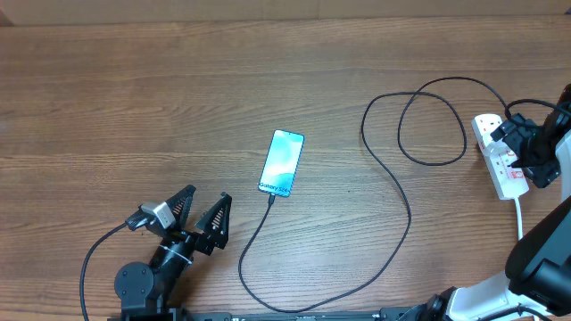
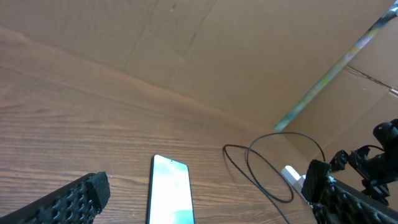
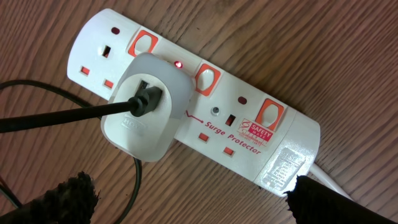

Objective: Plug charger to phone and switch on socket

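Observation:
The phone [image 1: 282, 163] lies flat mid-table with its blue-teal screen up; it also shows in the left wrist view [image 2: 170, 193]. The thin black charger cable [image 1: 397, 192] runs from the phone's near short edge, where its tip [image 1: 272, 198] meets the phone, in a long loop to the white socket strip [image 1: 500, 159]. In the right wrist view the strip [image 3: 249, 124] carries a white adapter [image 3: 143, 106], and a small red light [image 3: 179, 64] glows beside it. My right gripper [image 3: 193, 202] is open, hovering over the strip [image 1: 517, 147]. My left gripper [image 1: 202, 218] is open and empty, near-left of the phone [image 2: 208, 186].
The strip's white cord [image 1: 520, 218] runs toward the front edge at the right. Cardboard walls [image 2: 249, 62] stand behind the wooden table. The cable's loops [image 1: 433, 125] lie left of the strip.

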Robot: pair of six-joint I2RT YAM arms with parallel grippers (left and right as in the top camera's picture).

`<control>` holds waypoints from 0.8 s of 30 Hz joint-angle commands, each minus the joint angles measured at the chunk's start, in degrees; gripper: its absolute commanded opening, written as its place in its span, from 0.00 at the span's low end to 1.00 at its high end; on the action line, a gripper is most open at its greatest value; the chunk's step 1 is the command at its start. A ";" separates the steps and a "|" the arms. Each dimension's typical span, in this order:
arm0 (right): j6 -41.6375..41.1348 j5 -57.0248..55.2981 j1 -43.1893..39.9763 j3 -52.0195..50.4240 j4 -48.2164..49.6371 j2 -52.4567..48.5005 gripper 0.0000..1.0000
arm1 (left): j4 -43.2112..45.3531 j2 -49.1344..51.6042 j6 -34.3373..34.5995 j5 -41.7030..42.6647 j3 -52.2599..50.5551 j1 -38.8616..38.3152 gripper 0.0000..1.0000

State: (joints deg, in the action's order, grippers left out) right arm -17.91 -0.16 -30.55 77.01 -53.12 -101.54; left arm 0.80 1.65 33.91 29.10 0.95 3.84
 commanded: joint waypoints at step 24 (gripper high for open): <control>0.39 0.31 0.15 -0.17 0.31 0.37 1.00 | -3.17 -1.44 -1.16 -0.15 -0.68 -0.11 1.00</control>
State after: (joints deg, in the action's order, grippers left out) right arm -17.93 -0.16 -30.55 77.01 -53.12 -101.54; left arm -2.35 0.86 33.89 29.08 0.49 3.84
